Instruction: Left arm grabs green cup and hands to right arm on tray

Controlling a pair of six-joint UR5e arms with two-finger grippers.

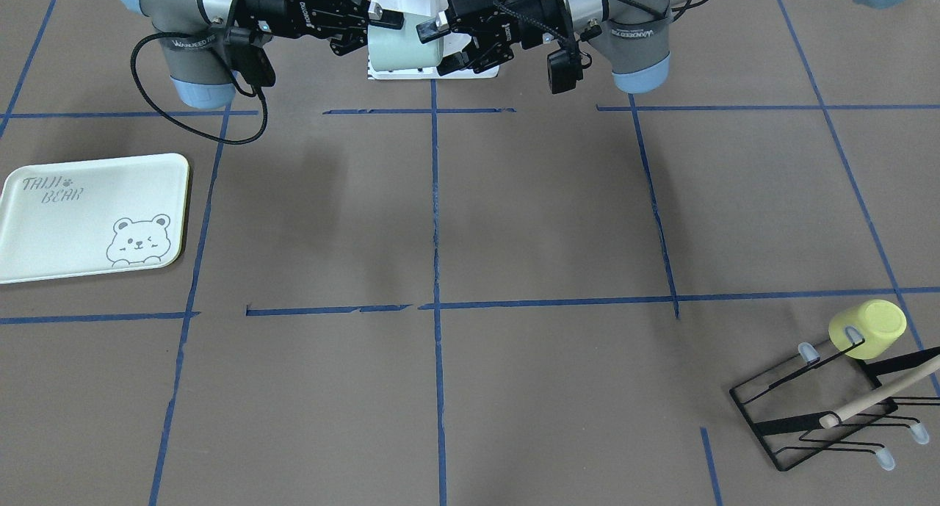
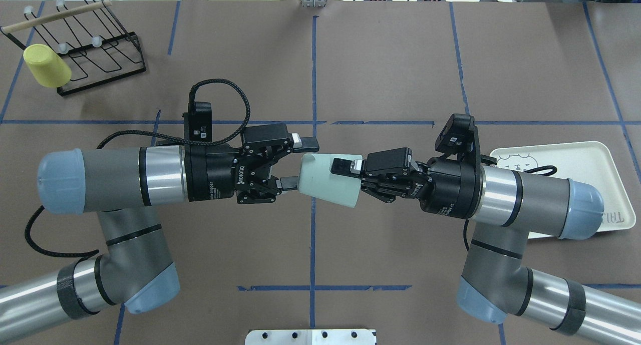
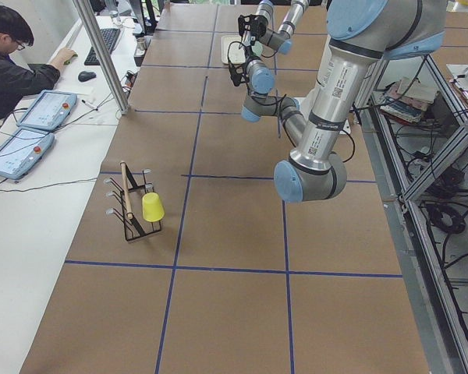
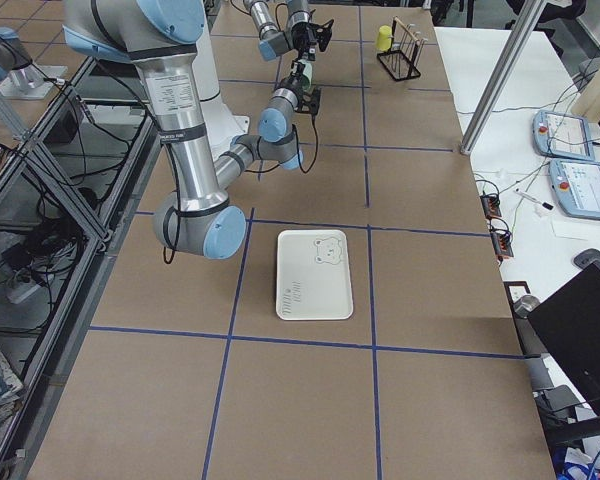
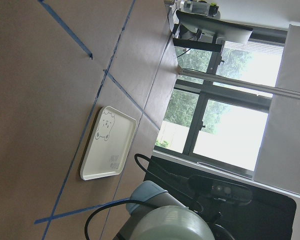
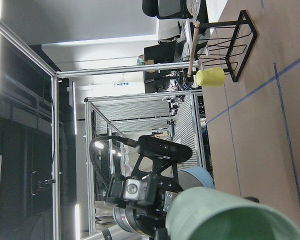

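Observation:
The pale green cup [image 2: 325, 187] lies on its side in the air between the two arms, base toward the left arm and rim toward the right arm; it also shows in the front view [image 1: 400, 51]. My right gripper [image 2: 340, 175] is shut on its rim end, one finger lying over the wall. My left gripper [image 2: 306, 164] is open, its fingers spread either side of the cup's base with a gap at the upper finger. The tray [image 2: 576, 159] lies flat under the right arm's forearm, nothing on it.
A yellow cup [image 2: 46, 66] hangs on a black wire rack [image 2: 100, 49] at the far left corner. The robot's white base plate [image 2: 310, 336] is at the near edge. Blue tape lines cross the brown table.

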